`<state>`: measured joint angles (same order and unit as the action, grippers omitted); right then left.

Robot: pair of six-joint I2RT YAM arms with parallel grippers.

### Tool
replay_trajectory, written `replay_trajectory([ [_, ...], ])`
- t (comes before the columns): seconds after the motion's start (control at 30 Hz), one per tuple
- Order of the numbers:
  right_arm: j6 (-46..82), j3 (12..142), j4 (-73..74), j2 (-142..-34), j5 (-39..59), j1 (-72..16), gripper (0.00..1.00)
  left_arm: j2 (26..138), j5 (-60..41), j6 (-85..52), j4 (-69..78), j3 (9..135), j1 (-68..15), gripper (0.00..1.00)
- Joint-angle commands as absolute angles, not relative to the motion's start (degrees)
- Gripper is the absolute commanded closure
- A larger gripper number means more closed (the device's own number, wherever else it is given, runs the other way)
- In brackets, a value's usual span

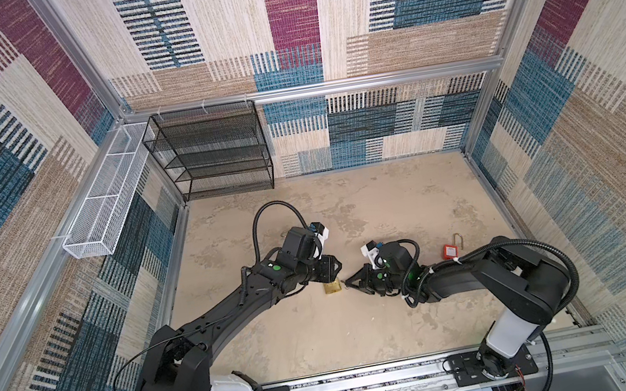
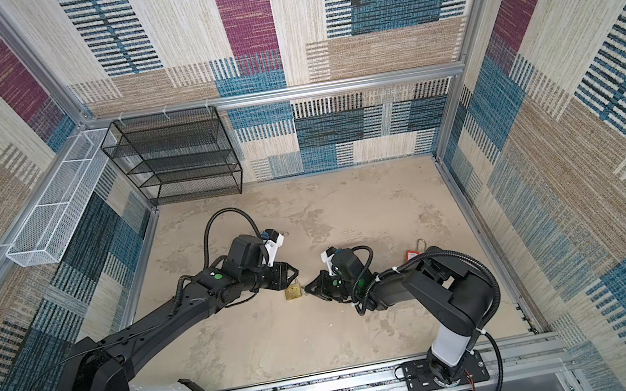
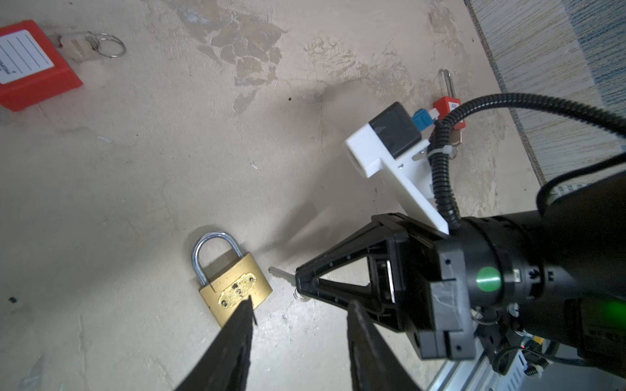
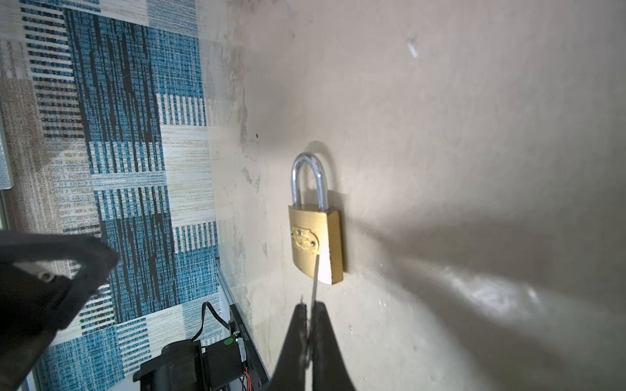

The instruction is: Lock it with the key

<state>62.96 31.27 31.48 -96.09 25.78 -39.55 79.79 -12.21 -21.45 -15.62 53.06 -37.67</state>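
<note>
A brass padlock (image 1: 332, 288) (image 2: 294, 291) (image 3: 237, 287) (image 4: 313, 243) lies flat on the beige table, and both legs of its steel shackle meet the body. My right gripper (image 1: 347, 281) (image 2: 307, 288) (image 4: 310, 304) is shut on a small silver key (image 3: 279, 272) (image 4: 315, 281). The key's blade points at the padlock's bottom end, its tip just short of it. My left gripper (image 1: 337, 270) (image 2: 293, 271) (image 3: 301, 301) hovers over the padlock's bottom end, open, with nothing between its fingers. One fingertip (image 3: 249, 304) overlaps the brass body in the left wrist view.
A red padlock (image 1: 450, 250) (image 2: 412, 254) (image 3: 447, 105) lies to the right behind the right arm. Another red padlock (image 3: 34, 67) with a key on a ring shows in the left wrist view. A black mesh shelf (image 1: 212, 152) and a white mesh basket (image 1: 101, 194) stand at the back left.
</note>
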Motion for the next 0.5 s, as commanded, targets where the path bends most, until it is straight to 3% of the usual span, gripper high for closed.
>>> replay_trajectory([
  [0.0,64.7,31.7,34.7,-96.0,23.9,-39.7,0.99,78.6,-10.9,-22.2,-13.6,52.7,-37.8,0.53],
  [0.47,65.2,34.2,30.3,-96.2,18.9,-39.7,0.98,78.3,-9.7,-22.4,-12.4,50.0,-37.8,0.52],
])
